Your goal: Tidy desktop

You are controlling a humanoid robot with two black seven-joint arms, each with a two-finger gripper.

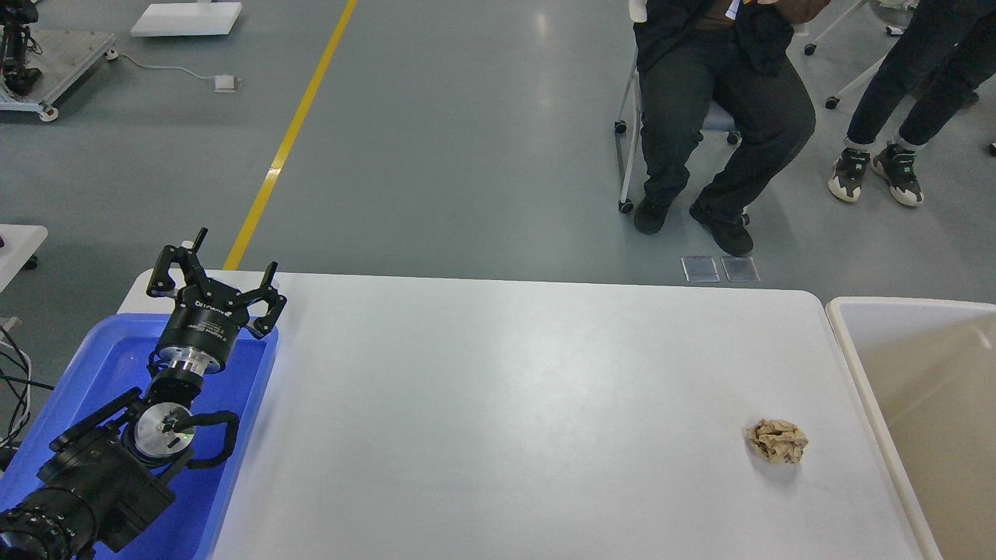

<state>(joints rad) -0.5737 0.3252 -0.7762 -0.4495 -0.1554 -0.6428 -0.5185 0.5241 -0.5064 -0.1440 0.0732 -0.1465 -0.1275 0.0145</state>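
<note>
1. I am holding my left pincer point(220, 274) up over the far end of the blue tray point(93, 365), its fingers spread apart and gripping nothing.
2. My left arm is reaching in from the lower left, crossing above the tray's floor on the way to the pincer.
3. The desktop point(498, 404) is lying just to the right of my pincer and stretching well away to the right; the tray is sitting against its left edge.
4. A crumpled brown paper ball point(777, 441) is resting on the desktop, far to the right of my pincer and nearer to me, well apart from it.
5. A cream tub point(934, 404) is standing beyond the ball, at the desktop's right edge, on the opposite side from my pincer.
6. Two people in dark trousers are showing beyond the desktop, one sitting on a chair point(634, 140), on the grey floor with its yellow line point(292, 132).
7. My right pincer is not showing anywhere in the view.
</note>
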